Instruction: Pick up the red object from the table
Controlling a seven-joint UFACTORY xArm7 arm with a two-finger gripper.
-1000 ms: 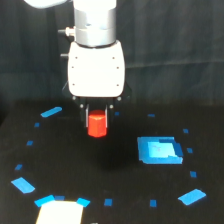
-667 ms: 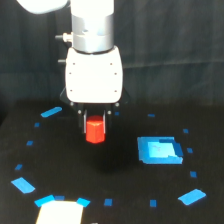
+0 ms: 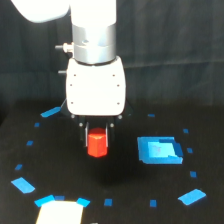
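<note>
The red object, a stubby red-orange cylinder, sits between the two dark fingers of my gripper under the white housing in the centre of the exterior view. The fingers close on its upper part, and its lower half sticks out below them. It appears to hang a little above the black table, with a faint shadow below it. The contact faces of the fingers are hidden by the housing's shadow.
A bright blue rectangle lies on the table to the exterior view's right of the red object. Small blue tape marks ring the area. A white patch sits at the bottom edge, left of centre.
The gripper and housing have shifted lower in the image and look larger, and the red object has moved with them between the fingers.
</note>
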